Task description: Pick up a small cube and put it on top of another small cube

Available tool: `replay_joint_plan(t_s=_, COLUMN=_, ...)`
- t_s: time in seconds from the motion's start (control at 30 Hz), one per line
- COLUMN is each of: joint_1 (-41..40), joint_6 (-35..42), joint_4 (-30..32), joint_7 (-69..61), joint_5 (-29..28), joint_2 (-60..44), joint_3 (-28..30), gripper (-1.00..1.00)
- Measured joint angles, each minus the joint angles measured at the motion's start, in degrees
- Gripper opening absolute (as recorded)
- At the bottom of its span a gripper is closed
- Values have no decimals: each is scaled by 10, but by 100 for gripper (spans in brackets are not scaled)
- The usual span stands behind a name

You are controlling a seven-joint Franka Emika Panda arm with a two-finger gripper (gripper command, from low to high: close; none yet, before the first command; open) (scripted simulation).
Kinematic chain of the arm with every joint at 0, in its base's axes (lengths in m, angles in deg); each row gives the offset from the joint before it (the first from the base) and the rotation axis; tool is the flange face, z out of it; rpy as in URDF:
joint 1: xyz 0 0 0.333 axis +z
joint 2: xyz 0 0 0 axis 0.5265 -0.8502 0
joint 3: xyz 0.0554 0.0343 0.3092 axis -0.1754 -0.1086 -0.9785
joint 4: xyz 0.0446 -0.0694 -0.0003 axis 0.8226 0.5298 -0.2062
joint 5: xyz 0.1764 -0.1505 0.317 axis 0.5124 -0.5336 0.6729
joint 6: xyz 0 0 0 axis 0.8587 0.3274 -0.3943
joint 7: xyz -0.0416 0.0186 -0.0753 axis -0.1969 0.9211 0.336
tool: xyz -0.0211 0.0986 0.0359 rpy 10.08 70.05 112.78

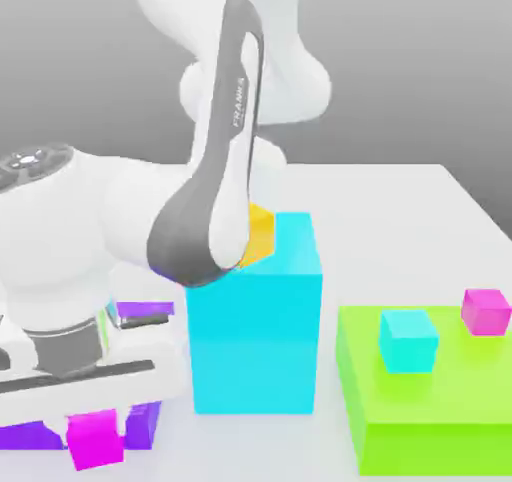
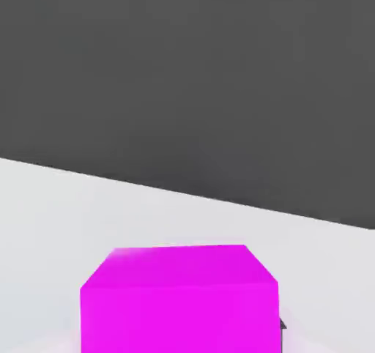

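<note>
A small magenta cube [image 1: 95, 440] [image 2: 179, 300] sits right under my hand at the exterior view's lower left, and my gripper [image 1: 95, 425] is shut on it, low over the white table [image 1: 400, 220]. The hand view has this cube very close, with white table beyond it. The small yellow-orange cube [image 1: 260, 232] stands farther back, on top of the tall cyan block and partly hidden behind my arm. A second magenta cube [image 1: 486, 311] rests on the green platform [image 1: 430, 410] at the exterior view's right.
A small cyan cube [image 1: 408, 339] also sits on the green platform. A purple block [image 1: 145, 420] lies just behind my hand. The tall cyan block stands between my hand and the platform, with my arm's links rising above it.
</note>
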Motion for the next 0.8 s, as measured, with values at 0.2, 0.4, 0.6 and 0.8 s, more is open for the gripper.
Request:
replay_joint_plan(t_s=0.2, joint_1=13, joint_6=85, joint_4=24, joint_7=18, joint_5=12, joint_2=84, joint_3=-11, gripper=-100)
replay_joint_plan(t_s=0.4, joint_1=26, joint_6=154, joint_4=55, joint_7=69, joint_5=-27, joint_2=190, joint_3=-23, gripper=-100)
replay_joint_plan(t_s=0.6, joint_1=17, joint_6=211, joint_4=89, joint_7=144, joint_5=-101, joint_2=311, joint_3=-52, gripper=-100)
replay_joint_plan(t_s=0.8, joint_1=-14, joint_6=264, joint_4=123, joint_7=228, joint_5=-189, joint_2=438, joint_3=-107, gripper=-100)
